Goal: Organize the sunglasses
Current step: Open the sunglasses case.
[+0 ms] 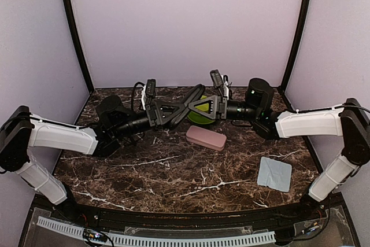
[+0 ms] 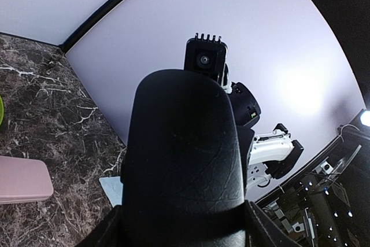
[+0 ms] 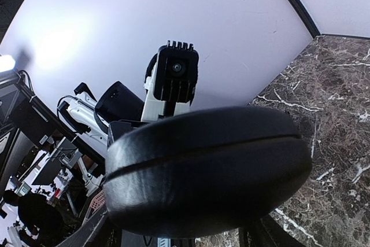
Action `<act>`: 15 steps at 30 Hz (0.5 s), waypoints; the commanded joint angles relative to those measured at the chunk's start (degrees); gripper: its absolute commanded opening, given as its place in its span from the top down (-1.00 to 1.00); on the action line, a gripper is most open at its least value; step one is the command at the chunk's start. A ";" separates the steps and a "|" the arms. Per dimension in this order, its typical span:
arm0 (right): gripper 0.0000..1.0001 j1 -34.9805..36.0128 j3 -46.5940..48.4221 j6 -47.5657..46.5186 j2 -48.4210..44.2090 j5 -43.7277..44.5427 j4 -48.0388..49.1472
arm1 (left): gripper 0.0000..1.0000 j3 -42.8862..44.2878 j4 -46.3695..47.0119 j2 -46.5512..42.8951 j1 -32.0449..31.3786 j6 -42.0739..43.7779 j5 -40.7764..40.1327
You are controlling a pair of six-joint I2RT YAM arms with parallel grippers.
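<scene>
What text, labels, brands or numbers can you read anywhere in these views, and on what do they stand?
No readable text in any view.
black case: plain dark surface, no logo or label showing.
pink case: no print visible.
grey-blue cloth: no print visible.
green light on the right arm: a lit spot only; any marking beside it is too small to read.

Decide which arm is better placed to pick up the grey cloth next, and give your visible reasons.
Right, probably. The grey cloth lies on the right side, near the right arm's base. Both arms are at the black case mid-table, so the right would have to leave it first.
</scene>
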 commanded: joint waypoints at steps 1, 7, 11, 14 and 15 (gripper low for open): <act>0.29 -0.46 0.34 -4.72 -0.28 -1.82 2.70 | 1.00 -1.45 4.24 -0.22 -0.06 -2.34 1.14; 0.48 -0.93 -0.68 -10.66 -1.18 -2.86 -0.85 | 1.00 -2.20 7.10 -0.04 -0.06 -3.71 1.50; 0.51 -1.87 -1.90 -12.25 -1.02 -2.72 -2.43 | 1.00 -2.46 9.27 0.05 -0.02 -4.41 2.36; 0.48 -3.01 -2.92 -12.01 -0.72 -2.15 -2.69 | 1.00 -2.39 10.83 0.04 -0.02 -4.53 3.22; 0.45 -3.28 -3.19 -11.71 -0.55 -2.00 -2.72 | 1.00 -2.24 11.24 0.12 -0.02 -4.54 3.58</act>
